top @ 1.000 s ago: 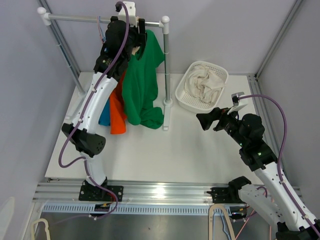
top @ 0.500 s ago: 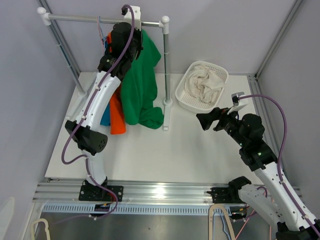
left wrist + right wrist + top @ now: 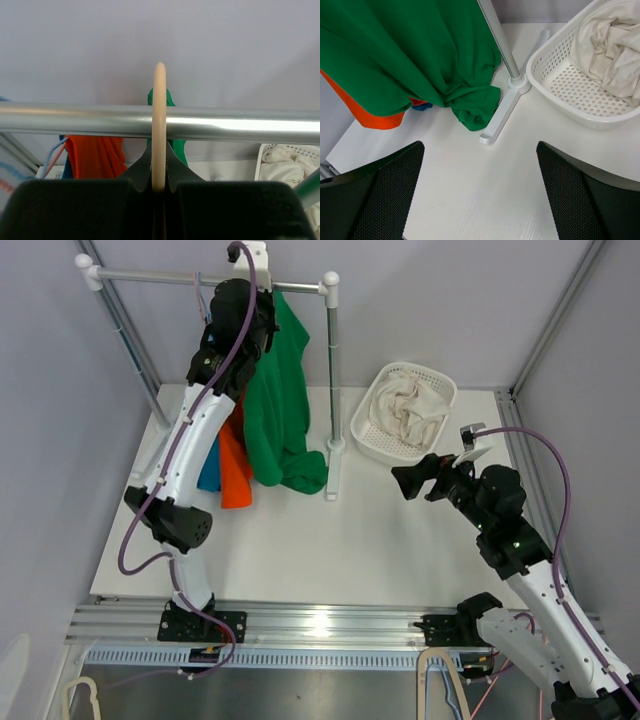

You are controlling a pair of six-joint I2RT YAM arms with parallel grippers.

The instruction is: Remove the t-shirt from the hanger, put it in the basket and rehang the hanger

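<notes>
So the left gripper (image 3: 262,312) is up at the top of the rack, clenched on the pale hook of the hanger (image 3: 159,125). In the left wrist view the two dark fingers (image 3: 142,172) pinch that hook from either side, right where it loops over the metal rail (image 3: 240,125), which runs crosswise just above the fingers. The green t-shirt (image 3: 285,410) is on the hanger and drapes straight down below that gripper, with its bottom hem bunched on the counter (image 3: 350,540) next to the foot of the rack post (image 3: 500,40). An orange shirt (image 3: 233,475) hangs below and a bit to the left of the gripper, tucked behind the arm, and there's a blue garment (image 3: 208,478) past it. The right gripper (image 3: 415,480) is well apart from all that, hovering over the counter with its jaws spread wide and nothing between them. From its wrist view, the green hem sits ahead and to the left, and the white basket (image 3: 540,75) holding a crumpled white cloth (image 3: 615,45) sits ahead to the right.
</notes>
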